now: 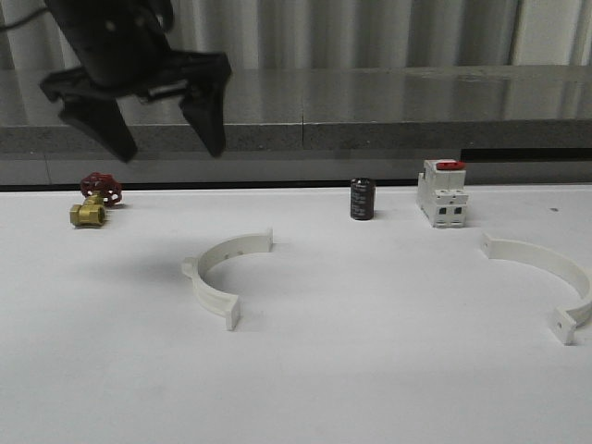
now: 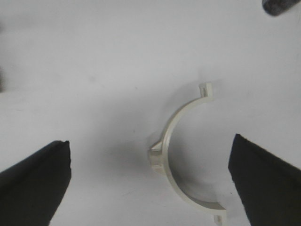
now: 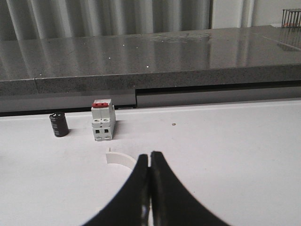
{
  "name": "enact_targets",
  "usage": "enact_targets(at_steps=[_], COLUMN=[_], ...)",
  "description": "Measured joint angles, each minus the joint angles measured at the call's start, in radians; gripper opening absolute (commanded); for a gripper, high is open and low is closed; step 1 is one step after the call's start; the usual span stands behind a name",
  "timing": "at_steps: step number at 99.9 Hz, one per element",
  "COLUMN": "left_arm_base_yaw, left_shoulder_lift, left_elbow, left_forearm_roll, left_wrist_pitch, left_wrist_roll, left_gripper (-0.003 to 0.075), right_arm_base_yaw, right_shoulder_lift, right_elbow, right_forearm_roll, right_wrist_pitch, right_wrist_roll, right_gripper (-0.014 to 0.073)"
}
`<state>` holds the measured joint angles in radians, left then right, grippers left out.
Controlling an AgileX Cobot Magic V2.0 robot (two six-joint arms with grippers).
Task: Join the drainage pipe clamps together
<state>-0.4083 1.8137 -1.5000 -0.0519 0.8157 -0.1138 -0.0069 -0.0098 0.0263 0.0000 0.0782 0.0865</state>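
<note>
Two white half-ring drainage pipe clamps lie apart on the white table. One clamp (image 1: 205, 283) is left of centre, the other clamp (image 1: 543, 257) near the right edge. High over the table's left part, above and left of the left clamp, my left gripper (image 1: 169, 146) hangs open and holds nothing. The left wrist view looks down on that clamp (image 2: 165, 141), which lies on the table between the spread fingers (image 2: 37, 174). My right gripper (image 3: 150, 155) is shut with nothing in it, high over the table. One end of the right clamp (image 3: 120, 159) shows just beside its tips.
A brass valve with a red handle (image 1: 92, 202) lies at the back left. A black cylinder (image 1: 362, 199) and a white red-topped switch (image 1: 442, 192) stand at the back centre-right. A grey stone ledge (image 1: 370, 111) bounds the table behind.
</note>
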Motion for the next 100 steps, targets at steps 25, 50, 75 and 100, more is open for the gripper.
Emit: enact_targets(at_steps=[25,50,75,100], left_arm_base_yaw=[0.179,0.372,0.400,0.400], left_shoulder_lift=[-0.228,-0.545,-0.929,-1.321], left_elbow=[0.082,0.323,0.635,0.919], left_forearm_roll=[0.002,0.010,-0.015,-0.039], left_wrist_pitch=[0.009,-0.020,-0.101,-0.115], left_wrist_roll=[0.094,0.128,0.142,0.143], left_gripper=[0.0659,0.0659,0.0659,0.0659], right_arm_base_yaw=[0.000,0.000,0.000,0.000], right_shoulder_lift=[0.000,0.000,0.000,0.000], right_elbow=[0.000,0.000,0.000,0.000], right_forearm_roll=[0.000,0.000,0.000,0.000], right_wrist_pitch=[0.000,0.000,0.000,0.000], right_wrist_roll=[0.000,0.000,0.000,0.000], right_gripper=[-0.0068,-0.0068,-0.0068,-0.0068])
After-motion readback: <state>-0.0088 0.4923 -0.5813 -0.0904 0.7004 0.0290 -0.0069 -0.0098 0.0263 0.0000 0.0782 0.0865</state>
